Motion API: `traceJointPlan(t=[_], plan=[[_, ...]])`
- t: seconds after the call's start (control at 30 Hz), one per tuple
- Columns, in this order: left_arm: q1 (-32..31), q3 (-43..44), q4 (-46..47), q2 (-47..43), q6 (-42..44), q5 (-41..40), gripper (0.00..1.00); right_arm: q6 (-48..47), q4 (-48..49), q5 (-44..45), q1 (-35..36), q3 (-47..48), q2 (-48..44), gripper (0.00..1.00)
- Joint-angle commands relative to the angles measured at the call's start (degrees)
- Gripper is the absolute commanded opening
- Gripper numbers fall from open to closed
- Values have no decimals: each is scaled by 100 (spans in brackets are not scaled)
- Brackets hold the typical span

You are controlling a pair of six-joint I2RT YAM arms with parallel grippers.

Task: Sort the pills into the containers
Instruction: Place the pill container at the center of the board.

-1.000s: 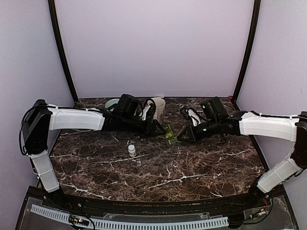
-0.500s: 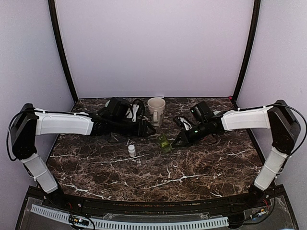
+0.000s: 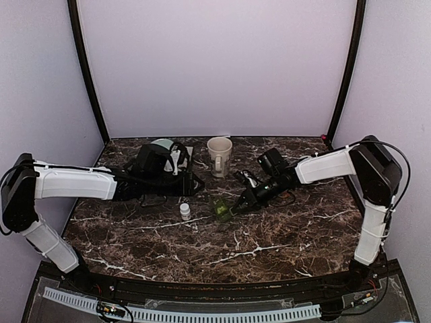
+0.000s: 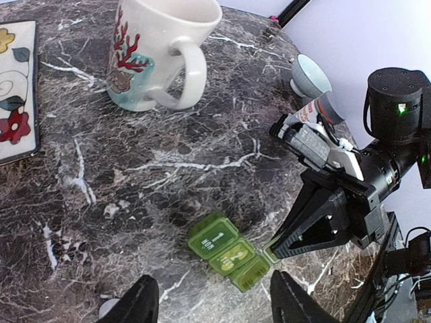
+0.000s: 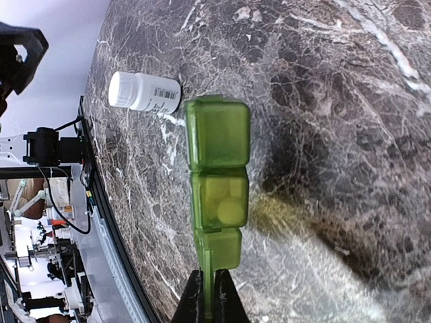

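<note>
Fingers (image 5: 191, 306) of the right gripper (image 5: 206, 304) are pinched tight on a thin tab at one end of the pill box (image 5: 217, 161); fingers (image 4: 140, 304) of the left gripper (image 4: 212, 303) stand wide apart with nothing between them, pointing toward the box.

Right wrist view: three light green compartments lie in a row with lids down; a pale round shape shows through the middle lid, and what it is cannot be told; a white pill bottle (image 5: 145, 92) stands upright just beyond the far end of the box.

Left wrist view: the pill box (image 4: 229, 252) sits near the left fingers, and the right gripper (image 4: 277, 249) meets its end; whether the box rests on the marble table (image 4: 101, 168) or hangs just above it cannot be told; a cream mug (image 4: 158, 54) with a coral print and a flowered tile (image 4: 13, 87) stand farther back; a grey round object (image 4: 310, 74) lies near the table's rim, unseen from above.

Top view: the box (image 3: 219, 207) is about mid-table, between the bottle (image 3: 185, 212) and the right gripper (image 3: 234, 206); the left gripper (image 3: 194, 183) is near; a pale green bowl (image 3: 161, 143) peeks out behind the left arm near the back edge; the mug (image 3: 219, 155) also stands at the back; bare marble runs from the box to the near edge.
</note>
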Motion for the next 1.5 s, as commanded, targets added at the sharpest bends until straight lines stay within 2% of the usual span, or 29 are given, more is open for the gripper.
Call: traceJointPlan(t=[0.0, 0.3, 0.6, 0.83, 1.17, 1.47], plan=[[21, -329, 265, -334, 116, -391, 58, 11, 132, -182, -19, 418, 327, 0], [21, -910, 489, -612, 134, -724, 61, -344, -563, 295, -23, 1126, 843, 0], [30, -1158, 687, -622, 127, -756, 65, -574, -1035, 955, -24, 1466, 972, 27], [60, -1334, 789, -687, 139, -742, 68, -657, -1038, 1316, -21, 1526, 833, 38], [108, -1615, 1037, -768, 117, -651, 71, -821, -1173, 2508, 124, 1418, 178, 40], [126, -1539, 1040, -683, 257, -634, 71, -937, -1408, 4017, 856, 1557, -47, 40]])
